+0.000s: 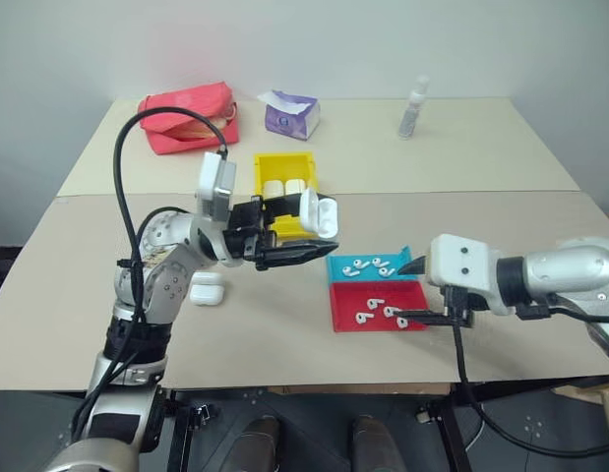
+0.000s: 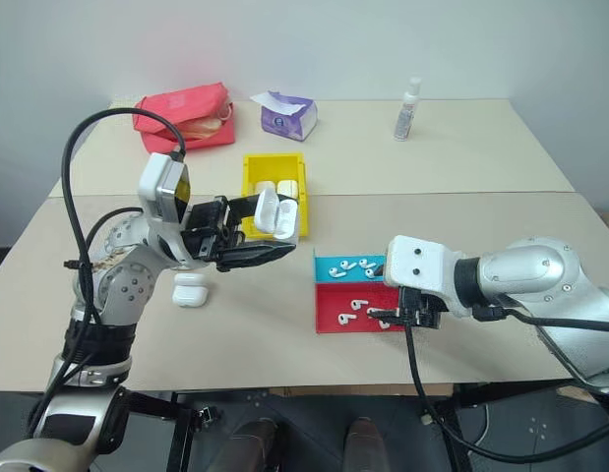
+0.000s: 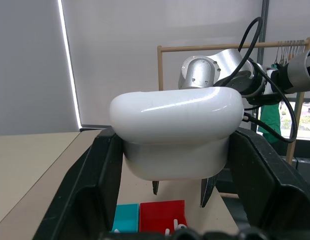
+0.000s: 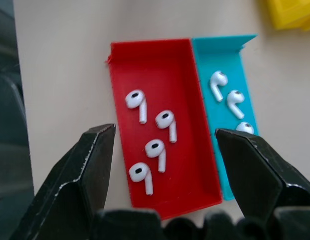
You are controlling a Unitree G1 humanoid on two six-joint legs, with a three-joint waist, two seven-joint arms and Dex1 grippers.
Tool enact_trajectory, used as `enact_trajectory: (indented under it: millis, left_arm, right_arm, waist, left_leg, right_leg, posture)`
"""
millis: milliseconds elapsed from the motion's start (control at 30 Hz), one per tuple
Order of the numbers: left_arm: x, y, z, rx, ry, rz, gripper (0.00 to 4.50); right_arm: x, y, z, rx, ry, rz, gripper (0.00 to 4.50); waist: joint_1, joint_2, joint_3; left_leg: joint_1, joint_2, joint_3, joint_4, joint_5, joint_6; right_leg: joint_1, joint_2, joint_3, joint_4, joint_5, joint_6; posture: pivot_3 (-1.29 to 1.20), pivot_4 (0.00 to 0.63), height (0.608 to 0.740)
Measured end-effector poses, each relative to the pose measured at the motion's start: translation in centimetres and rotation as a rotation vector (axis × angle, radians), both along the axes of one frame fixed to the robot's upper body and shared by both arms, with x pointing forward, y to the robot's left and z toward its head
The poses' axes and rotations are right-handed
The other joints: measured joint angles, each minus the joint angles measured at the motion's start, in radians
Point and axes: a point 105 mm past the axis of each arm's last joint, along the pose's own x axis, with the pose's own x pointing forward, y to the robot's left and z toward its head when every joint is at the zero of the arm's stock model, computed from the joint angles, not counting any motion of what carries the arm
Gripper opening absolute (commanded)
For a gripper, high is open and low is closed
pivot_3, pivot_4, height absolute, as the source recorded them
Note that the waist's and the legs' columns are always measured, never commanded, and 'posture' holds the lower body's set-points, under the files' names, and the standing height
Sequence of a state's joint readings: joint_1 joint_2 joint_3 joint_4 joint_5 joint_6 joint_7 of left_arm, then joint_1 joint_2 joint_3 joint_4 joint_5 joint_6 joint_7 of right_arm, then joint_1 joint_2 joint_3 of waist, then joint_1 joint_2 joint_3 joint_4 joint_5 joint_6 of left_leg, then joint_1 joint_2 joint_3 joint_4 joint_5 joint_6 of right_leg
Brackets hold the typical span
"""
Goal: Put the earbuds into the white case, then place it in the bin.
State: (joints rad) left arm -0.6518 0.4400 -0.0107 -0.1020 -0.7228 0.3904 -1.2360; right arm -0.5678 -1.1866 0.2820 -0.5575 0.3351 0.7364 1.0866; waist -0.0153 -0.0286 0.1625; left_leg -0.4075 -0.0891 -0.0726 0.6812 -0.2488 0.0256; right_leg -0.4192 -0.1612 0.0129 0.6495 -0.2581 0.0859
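The left end effector point(image 1: 296, 239) clamped the white case point(image 1: 319, 212), lid open. The right end effector point(image 4: 165, 165) hovered wide above the earbuds point(image 4: 155, 149) directly below: tiny, light, slippery; pinching a stem seemed safest.

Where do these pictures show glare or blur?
Left wrist view: a bright streak of glare runs along the white case. Right wrist view: the black fingers look soft up close, while the earbuds stay sharp.
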Motion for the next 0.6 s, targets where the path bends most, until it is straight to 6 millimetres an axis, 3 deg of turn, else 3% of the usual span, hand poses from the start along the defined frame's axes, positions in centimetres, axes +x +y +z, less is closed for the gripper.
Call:
enact_trajectory:
  millis: [100, 233, 433, 600]
  left_arm:
    - [0.0, -0.2, -0.2, 0.009, 0.002, 0.003, 2.83]
    - [-0.5, -0.2, -0.9, 0.004, 0.019, 0.019, 2.83]
    - [-1.0, -0.1, -0.8, -0.005, 0.023, 0.045, 2.83]
    - [-1.2, 0.1, -1.1, -0.019, 0.039, 0.067, 2.83]
  right_arm:
    - [0.7, -0.1, -1.1, -0.083, 0.056, -0.013, 3.66]
    - [1.3, 0.4, -2.0, -0.133, 0.122, -0.014, 2.81]
    - [1.5, 0.5, -2.3, -0.172, 0.156, -0.011, 2.81]
    - [0.6, -0.3, -2.6, -0.207, 0.212, 0.002, 2.81]
  waist:
    - [0.000, 0.000, 0.000]
    - [-0.003, 0.000, 0.000]
    - [0.006, 0.000, 0.000]
    - [0.004, 0.000, 0.000]
  left_leg:
    - [-0.001, 0.000, 0.000, 0.000, 0.000, 0.000]
    - [-0.003, 0.000, 0.000, 0.000, 0.000, 0.000]
    - [-0.003, 0.000, -0.001, 0.002, 0.000, 0.000]
    - [-0.003, 0.000, -0.001, 0.002, 0.000, 0.000]
  right_leg:
    - [-0.001, 0.000, 0.000, 0.000, 0.000, 0.000]
    - [-0.003, 0.000, 0.000, 0.000, 0.000, 0.000]
    - [-0.002, 0.000, 0.000, 0.000, 0.000, 0.000]
    - [-0.003, 0.000, 0.000, 0.000, 0.000, 0.000]
  posture:
    - [0.00, 0.150, 0.740]
    - [0.00, 0.150, 0.740]
    - [0.00, 0.150, 0.740]
    - [0.00, 0.150, 0.740]
